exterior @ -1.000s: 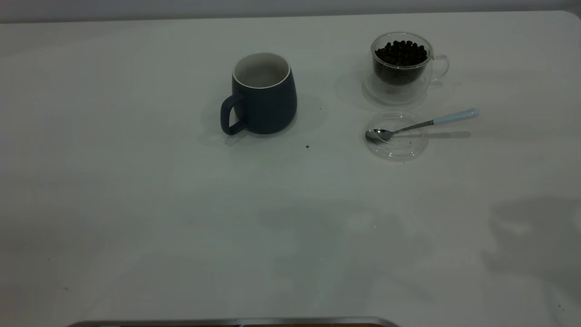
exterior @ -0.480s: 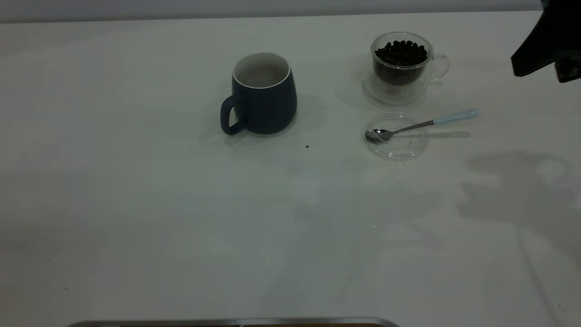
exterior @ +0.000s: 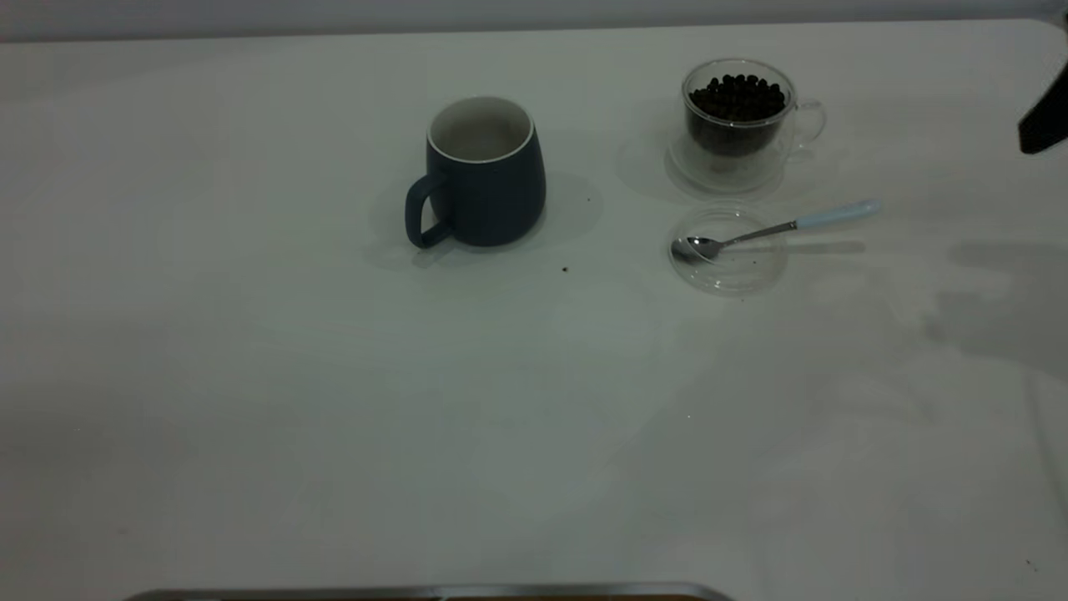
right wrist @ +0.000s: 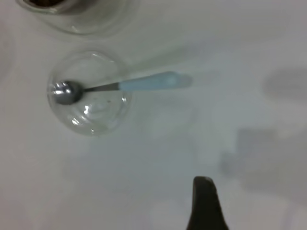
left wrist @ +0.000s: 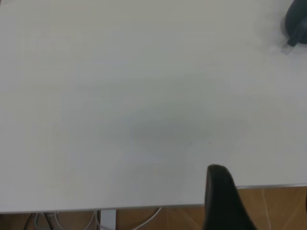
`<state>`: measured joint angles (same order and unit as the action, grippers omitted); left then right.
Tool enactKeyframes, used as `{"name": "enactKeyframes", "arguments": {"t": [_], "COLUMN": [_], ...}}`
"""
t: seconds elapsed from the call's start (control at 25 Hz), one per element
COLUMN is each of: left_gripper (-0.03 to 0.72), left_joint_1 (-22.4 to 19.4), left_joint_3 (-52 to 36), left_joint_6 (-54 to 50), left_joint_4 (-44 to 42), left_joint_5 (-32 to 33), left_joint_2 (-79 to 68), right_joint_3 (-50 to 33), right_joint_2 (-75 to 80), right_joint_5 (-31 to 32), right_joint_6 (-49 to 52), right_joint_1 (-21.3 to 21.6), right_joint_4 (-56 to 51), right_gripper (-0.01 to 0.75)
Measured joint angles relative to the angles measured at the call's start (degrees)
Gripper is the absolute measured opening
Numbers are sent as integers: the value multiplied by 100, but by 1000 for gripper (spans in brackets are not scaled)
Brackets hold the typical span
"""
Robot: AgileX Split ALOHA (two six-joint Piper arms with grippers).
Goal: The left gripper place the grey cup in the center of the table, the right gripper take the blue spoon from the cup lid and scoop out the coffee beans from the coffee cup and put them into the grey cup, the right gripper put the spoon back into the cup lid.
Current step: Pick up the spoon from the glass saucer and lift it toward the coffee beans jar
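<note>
The grey cup (exterior: 481, 171) stands upright toward the table's (exterior: 250, 376) far edge, near the middle, and to its right the coffee cup (exterior: 738, 117) of beans sits by the far right corner with the blue spoon (exterior: 776, 228) resting in the cup lid (exterior: 727, 250) just in front. The left gripper (left wrist: 223, 196) hovers over the near edge and the right gripper (right wrist: 205, 203) at the right edge near the spoon handle; both are spread open. A misjudged grasp on the thin handle could probably tip the spoon off the lid or skid the lid away.
</note>
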<state>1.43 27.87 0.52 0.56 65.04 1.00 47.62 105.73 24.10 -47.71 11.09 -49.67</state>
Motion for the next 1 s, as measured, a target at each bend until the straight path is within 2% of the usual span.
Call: {"name": "enactKeyframes", "arguments": {"t": [0.24,0.44,1.0], "left_gripper": [475,475,475], "left_joint_1": [0,0,0], "left_joint_3": [0,0,0], "left_joint_6": [0,-5,-12], "left_joint_4": [0,0,0], "left_joint_5": [0,0,0], "left_joint_2": [0,0,0], "right_joint_3": [565,1305,2690], "right_joint_2": [744,1566,3448], "right_joint_5": [774,1609,2806], "right_joint_6": [-1273,-2204,-2454], "right_joint_1": [440,535,535], "right_joint_4": [-969,-1799,-2209], "right_gripper": [563,563,562]}}
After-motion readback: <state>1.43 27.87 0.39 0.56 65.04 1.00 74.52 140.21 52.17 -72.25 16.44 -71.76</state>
